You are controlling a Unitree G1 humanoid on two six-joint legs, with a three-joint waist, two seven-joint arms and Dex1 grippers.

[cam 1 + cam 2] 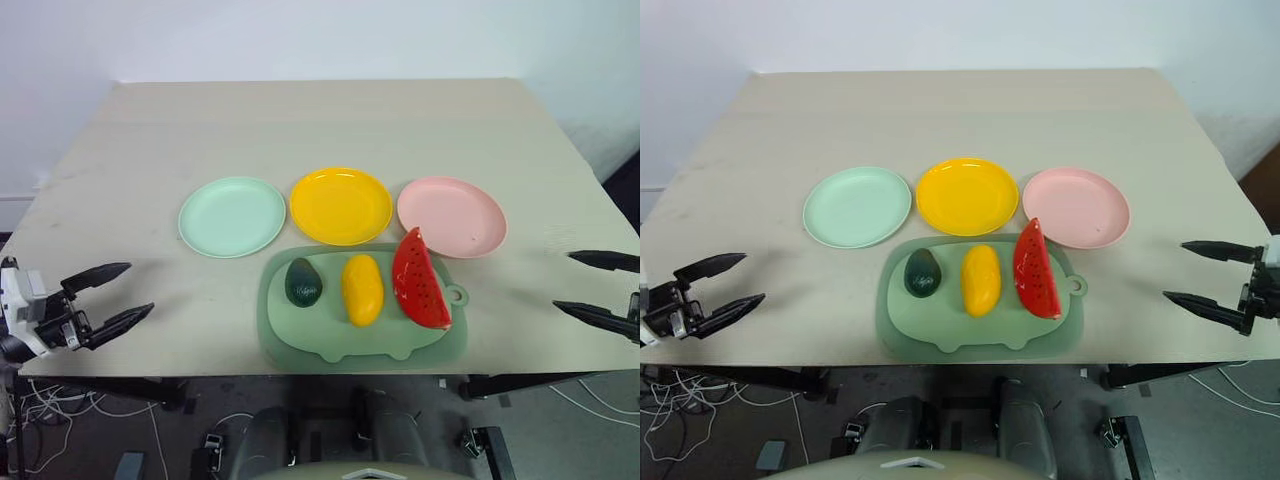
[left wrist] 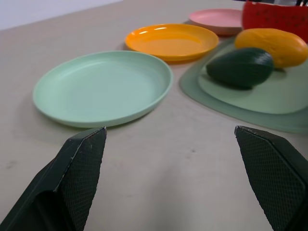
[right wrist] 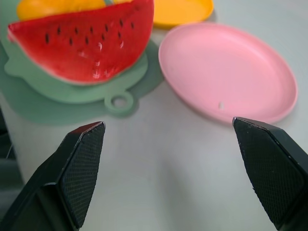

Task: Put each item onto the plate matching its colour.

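From the head views, the three plates sit in a row on the desk: mint plate, yellow plate, pink plate. Just in front, the pig-shaped board carries avocado, mango and watermelon wedge, each opposite its matching plate, likely for short transfers. The left end effector and right end effector flank the board, both spread wide and empty. The left wrist view looks toward the avocado; the right wrist view faces the watermelon beside the pink plate.
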